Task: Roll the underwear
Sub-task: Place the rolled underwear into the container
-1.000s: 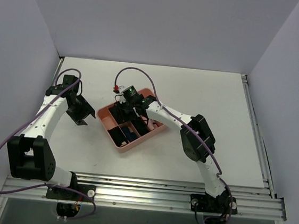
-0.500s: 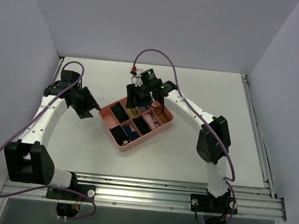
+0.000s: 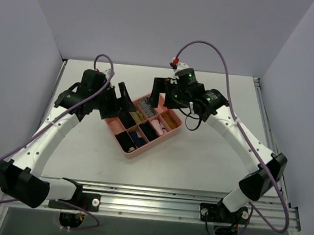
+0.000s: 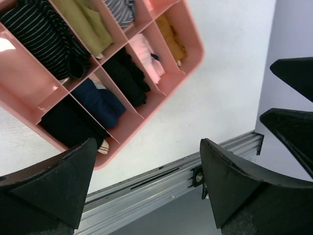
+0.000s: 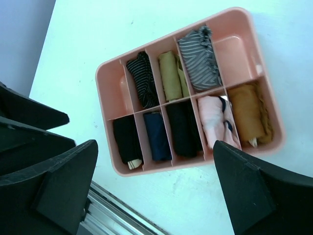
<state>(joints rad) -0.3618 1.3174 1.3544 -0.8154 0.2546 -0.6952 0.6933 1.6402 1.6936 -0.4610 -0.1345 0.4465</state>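
Note:
A plain black rolled garment, the underwear (image 5: 183, 128), lies in a middle compartment of the pink divided tray (image 3: 134, 153); no reddish-brown band shows on it. It also shows in the left wrist view, the underwear (image 4: 128, 76). My left gripper (image 3: 118, 98) hangs above the tray's far left side, open and empty; between its fingers, the left gripper (image 4: 147, 143) frames bare table and the rail. My right gripper (image 3: 160, 94) hovers above the tray's far right side, also open and empty. Through the right gripper (image 5: 155, 144) I look straight down on the tray.
The tray (image 5: 102, 73) holds several other rolls: striped, olive, grey, navy, pink, mustard, and a black one with a white striped end (image 5: 128, 142). Two corner compartments are empty. The aluminium rail (image 3: 154, 198) runs along the table's near edge.
The right gripper rose out of the tray and drew back to its far right, jaws opening wide. The left arm swung in from the left toward the tray, and its jaws opened too.

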